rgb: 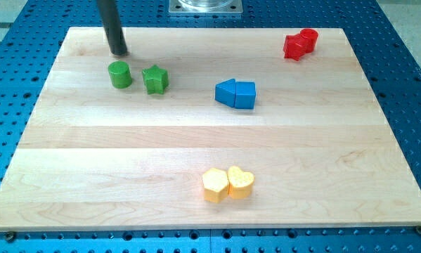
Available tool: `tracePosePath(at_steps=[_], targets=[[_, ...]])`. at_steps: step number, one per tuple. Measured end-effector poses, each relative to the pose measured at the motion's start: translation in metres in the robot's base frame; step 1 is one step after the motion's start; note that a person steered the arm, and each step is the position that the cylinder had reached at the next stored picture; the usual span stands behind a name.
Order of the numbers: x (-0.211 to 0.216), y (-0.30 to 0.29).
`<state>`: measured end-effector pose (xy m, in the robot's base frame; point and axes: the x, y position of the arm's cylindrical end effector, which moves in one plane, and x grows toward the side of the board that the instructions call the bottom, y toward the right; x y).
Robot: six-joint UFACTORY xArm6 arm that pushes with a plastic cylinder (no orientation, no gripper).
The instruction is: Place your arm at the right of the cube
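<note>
The blue cube (244,95) sits right of centre in the upper half of the wooden board (126,140), touching a blue wedge-shaped block (225,93) on its left. My tip (119,53) is near the board's top left, far to the left of the cube. It stands just behind a green cylinder (120,74), apart from it.
A green star block (155,79) lies right of the green cylinder. Two red blocks (299,43) touch each other at the top right. A yellow hexagon block (215,185) and a yellow heart block (240,181) touch near the bottom centre. A metal base (205,6) shows at the top edge.
</note>
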<state>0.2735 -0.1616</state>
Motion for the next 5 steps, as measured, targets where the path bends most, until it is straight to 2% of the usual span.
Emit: tracePosePath(at_steps=[2, 3, 4, 5], targets=[[0.058, 0.001], [0.04, 0.0], [0.0, 0.06], [0.008, 0.166]])
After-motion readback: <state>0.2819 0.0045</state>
